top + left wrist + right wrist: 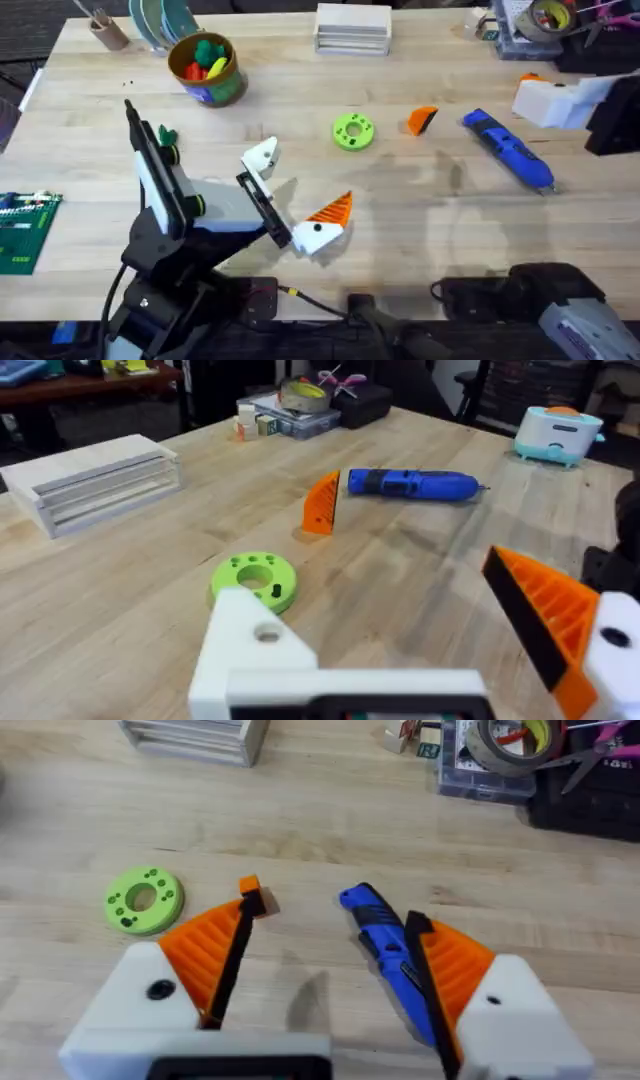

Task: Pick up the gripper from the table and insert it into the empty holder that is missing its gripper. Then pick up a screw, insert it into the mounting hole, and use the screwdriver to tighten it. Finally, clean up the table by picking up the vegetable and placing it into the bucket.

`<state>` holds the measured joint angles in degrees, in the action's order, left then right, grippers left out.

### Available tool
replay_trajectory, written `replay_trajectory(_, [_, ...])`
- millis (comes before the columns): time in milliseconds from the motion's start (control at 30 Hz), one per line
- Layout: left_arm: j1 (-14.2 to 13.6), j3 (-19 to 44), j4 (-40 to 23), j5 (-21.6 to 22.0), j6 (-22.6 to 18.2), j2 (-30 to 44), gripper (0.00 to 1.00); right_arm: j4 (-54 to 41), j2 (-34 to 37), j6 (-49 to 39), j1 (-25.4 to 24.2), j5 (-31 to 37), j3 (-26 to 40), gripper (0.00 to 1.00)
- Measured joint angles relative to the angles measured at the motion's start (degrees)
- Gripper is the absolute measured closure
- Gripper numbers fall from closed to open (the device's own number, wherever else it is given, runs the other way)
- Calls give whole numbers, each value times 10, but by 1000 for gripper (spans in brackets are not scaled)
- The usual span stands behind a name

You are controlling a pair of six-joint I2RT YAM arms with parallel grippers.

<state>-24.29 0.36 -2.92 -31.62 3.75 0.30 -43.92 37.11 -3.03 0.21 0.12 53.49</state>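
With both end effectors open and empty, the right end effector (325,990) should straddle the loose orange gripper (254,897) mid-desk beside the blue screwdriver (385,945), while the left end effector (295,190) presents its bare white holder (255,650).

bare table around gripper (422,120), green ring (353,131) near

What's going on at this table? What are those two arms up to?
Two robot arms are partway through a small repair job, and neither holds anything. The left gripper is open; one of its fingers is a bare white holder missing its orange pad. The loose orange gripper lies on the table between a green ring and the blue screwdriver. The right gripper, open, hovers above them. A small green vegetable lies by the left arm, not yet in the bucket.
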Motion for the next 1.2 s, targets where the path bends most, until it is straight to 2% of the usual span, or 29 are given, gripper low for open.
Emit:
replay_trajectory(933, [0,0,0,5,0,0,8,-7,4,16,0,-10,0,17])
replay_trajectory(1033, [0,0,0,6,0,0,8,-10,27,15,4,-29,0,17])
replay_trajectory(1200, [0,0,0,6,0,0,8,-15,130,10,54,-43,5,16])
